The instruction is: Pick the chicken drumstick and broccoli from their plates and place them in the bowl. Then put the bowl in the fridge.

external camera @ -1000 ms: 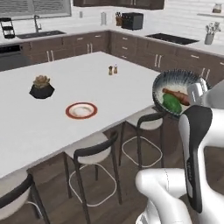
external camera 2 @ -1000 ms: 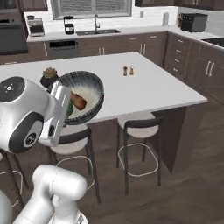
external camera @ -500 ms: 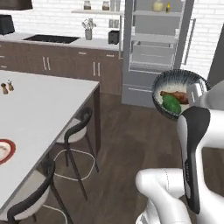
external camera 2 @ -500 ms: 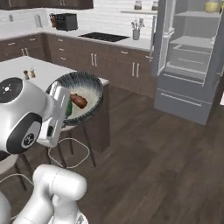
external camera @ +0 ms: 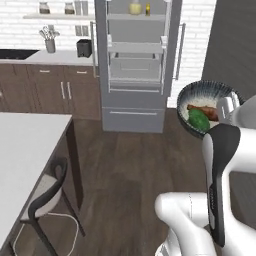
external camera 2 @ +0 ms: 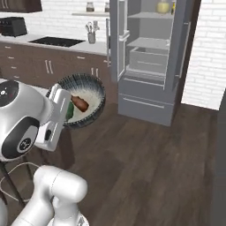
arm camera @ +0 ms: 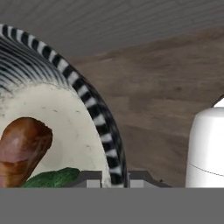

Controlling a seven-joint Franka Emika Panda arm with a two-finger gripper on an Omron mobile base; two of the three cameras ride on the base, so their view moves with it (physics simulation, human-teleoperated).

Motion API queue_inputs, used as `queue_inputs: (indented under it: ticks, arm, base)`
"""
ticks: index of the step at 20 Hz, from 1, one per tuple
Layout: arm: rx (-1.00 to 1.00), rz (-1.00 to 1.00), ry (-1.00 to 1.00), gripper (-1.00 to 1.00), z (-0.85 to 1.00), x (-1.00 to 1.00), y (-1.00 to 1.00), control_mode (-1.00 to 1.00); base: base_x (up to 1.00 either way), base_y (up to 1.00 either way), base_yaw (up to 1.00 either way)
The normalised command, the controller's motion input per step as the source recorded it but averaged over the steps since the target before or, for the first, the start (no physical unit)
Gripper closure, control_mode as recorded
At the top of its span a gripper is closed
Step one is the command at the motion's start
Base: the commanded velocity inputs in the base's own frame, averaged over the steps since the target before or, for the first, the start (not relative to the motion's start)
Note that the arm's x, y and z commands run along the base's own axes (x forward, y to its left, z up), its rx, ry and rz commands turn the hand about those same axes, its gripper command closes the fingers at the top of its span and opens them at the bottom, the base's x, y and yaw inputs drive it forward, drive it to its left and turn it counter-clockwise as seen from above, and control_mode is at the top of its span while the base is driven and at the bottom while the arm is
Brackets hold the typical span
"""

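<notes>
Dark wood floor lies bare up to the tall grey fridge, doors open on pale shelves. Raised beside the arm, the dark speckled bowl carries the reddish-brown drumstick and green broccoli. Pincer clamps the bowl's rim.

Dark wood floor. White tabletop at left, a stool beside it. Utensil holder and black toaster on the rear counter.
</notes>
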Motion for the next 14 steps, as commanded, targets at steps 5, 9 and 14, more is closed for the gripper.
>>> queue_inputs:
  ticks: [5,9,14]
  arm:
    - [0.00,0.00,0.00,1.00,0.00,0.00,0.00,1.00]
    - [0.00,0.00,0.00,1.00,0.00,0.00,0.00,1.00]
    - [0.00,0.00,0.00,1.00,0.00,0.00,0.00,1.00]
  base:
    - [1.00,0.00,-0.19]
    - [1.00,0.22,-0.23]
    - [1.00,0.42,-0.19]
